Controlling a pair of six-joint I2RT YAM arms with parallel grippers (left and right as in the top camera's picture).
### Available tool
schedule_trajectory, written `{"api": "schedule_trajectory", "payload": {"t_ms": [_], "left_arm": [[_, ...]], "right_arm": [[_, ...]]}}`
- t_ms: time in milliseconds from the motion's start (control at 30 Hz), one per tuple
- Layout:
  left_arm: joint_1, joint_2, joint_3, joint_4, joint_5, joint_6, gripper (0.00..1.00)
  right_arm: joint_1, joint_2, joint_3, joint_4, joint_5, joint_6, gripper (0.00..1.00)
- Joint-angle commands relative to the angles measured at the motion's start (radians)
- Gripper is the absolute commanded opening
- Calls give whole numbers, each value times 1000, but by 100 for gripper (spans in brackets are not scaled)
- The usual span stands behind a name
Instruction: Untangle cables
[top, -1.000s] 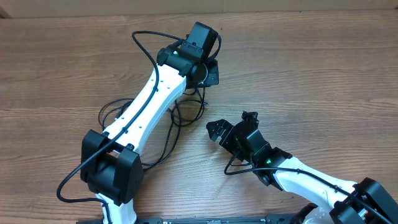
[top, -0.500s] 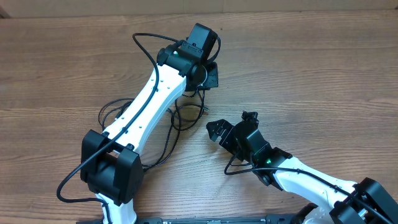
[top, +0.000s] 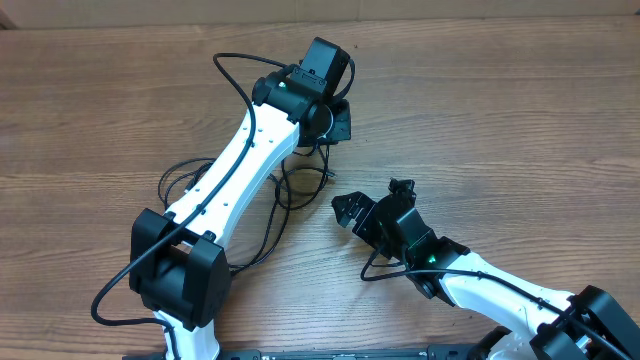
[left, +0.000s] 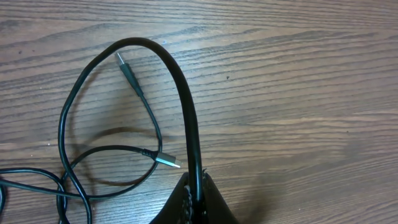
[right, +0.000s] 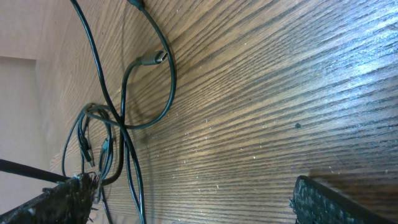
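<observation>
The cables (top: 285, 185) are thin black wires lying tangled on the wooden table, partly hidden under my left arm. My left gripper (top: 337, 122) is at the far side of the tangle. In the left wrist view it (left: 198, 194) is shut on one cable (left: 186, 93) that arcs up and left. Two metal plug ends (left: 168, 161) (left: 120, 60) lie beside it. My right gripper (top: 349, 212) is open and empty, just right of the tangle. In the right wrist view its fingers (right: 193, 199) are spread wide, with the cables (right: 127, 134) and a plug (right: 153, 60) to the left.
The left arm (top: 240, 165) lies diagonally over the tangle. Its own thicker black cable (top: 232, 72) loops up at the back, and another (top: 110, 295) at the front left. The table's far edge (top: 480, 20) runs along the top.
The cable loop just below my left gripper has shifted slightly. Both arms stay almost still.
</observation>
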Motion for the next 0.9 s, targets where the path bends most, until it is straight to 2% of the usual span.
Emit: {"api": "schedule_trajectory", "payload": {"t_ms": [0, 467, 867], "left_arm": [[5, -25, 26, 2, 3, 1, 4], [17, -25, 32, -53, 8, 6, 4], [72, -25, 73, -131, 113, 138, 4]], "right_arm": [[-2, -12, 0, 6, 6, 3, 100], [-2, -12, 0, 6, 6, 3, 100], [-2, -12, 0, 86, 21, 3, 100]]}}
